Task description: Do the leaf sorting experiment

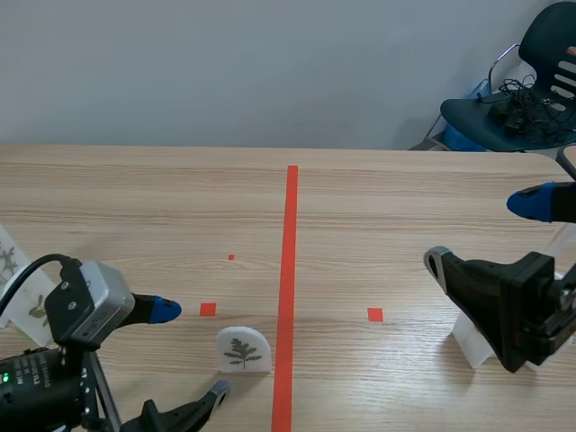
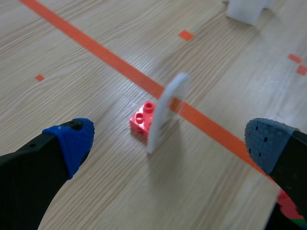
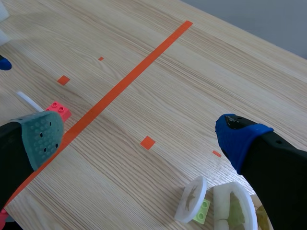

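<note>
Here the leaf card [image 1: 243, 349] stands upright on the table [image 1: 405, 198], near the long orange-red tape line [image 1: 290, 270] on the left arm's side, with its printed leaf facing the robot. It is a thin white plaque, flat at the foot and rounded on top like a small arch. It looks smooth and is probably hard plastic.

The left wrist view shows what props it: a small red studded brick [image 2: 143, 117] sits against its back at the foot as a stand. The left claw [image 2: 170, 141] is spread wide and empty. The card stands edge-on just ahead of the gap, with a blue dotted pad out to each side and clear of it. I judge that this spread lets the fingers close on the two flat faces rather than on the narrow rim.

The right claw [image 3: 139, 138] is likewise spread and holds nothing, hanging over bare wood on its own side of the line. Beside it stands a round white plaque [image 3: 192, 200] on a pale green brick [image 3: 203, 209], with a second plaque [image 3: 233, 203] just next to it. Their prints are too small to read. More leaf cards [image 1: 31, 301] lean by the left arm.

The table's top is pale, matte wood grain. A card this light may well slide or tip if one finger meets it first.
</note>
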You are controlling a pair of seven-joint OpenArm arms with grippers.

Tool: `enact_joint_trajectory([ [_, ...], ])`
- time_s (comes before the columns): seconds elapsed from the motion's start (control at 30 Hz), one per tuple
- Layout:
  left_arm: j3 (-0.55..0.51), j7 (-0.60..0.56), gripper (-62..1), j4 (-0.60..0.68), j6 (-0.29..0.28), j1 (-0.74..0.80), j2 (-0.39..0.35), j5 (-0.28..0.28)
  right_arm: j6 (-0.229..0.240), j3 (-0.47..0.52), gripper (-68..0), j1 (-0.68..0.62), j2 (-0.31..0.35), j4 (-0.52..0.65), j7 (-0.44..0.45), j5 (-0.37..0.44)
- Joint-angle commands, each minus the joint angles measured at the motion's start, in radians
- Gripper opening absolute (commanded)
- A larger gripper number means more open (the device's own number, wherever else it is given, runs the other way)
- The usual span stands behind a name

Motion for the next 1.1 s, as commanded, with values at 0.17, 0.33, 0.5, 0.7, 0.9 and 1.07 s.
enact_joint_trajectory([
  [0.17,0.077,-0.076,1.4,-0.116,-0.005,-0.116,0.048,0.023,-0.004,0.001,0.4,0.018,0.007,0.0,0.008,0.003],
  [0.33,0.17,-0.119,1.4,-0.169,0.064,-0.167,0.081,0.113,-0.007,0.001,0.4,0.022,0.005,0.0,0.008,0.004],
  [0.5,0.195,-0.127,-8.7,-0.23,0.111,-0.216,0.111,0.113,-0.007,0.001,0.4,0.022,0.005,0.0,0.008,0.004],
  [0.7,0.195,-0.144,-32.0,-0.255,0.136,-0.231,0.111,0.113,-0.007,0.001,0.4,0.022,0.005,0.0,0.008,0.004],
  [0.9,0.195,-0.144,-50.0,-0.254,0.133,-0.228,0.11,0.113,-0.007,0.001,0.4,0.022,0.005,0.0,0.008,0.004],
  [1.07,0.194,-0.143,-54.9,-0.246,0.132,-0.227,0.107,0.11,-0.007,0.001,0.4,0.022,0.005,0.0,0.008,0.004],
])
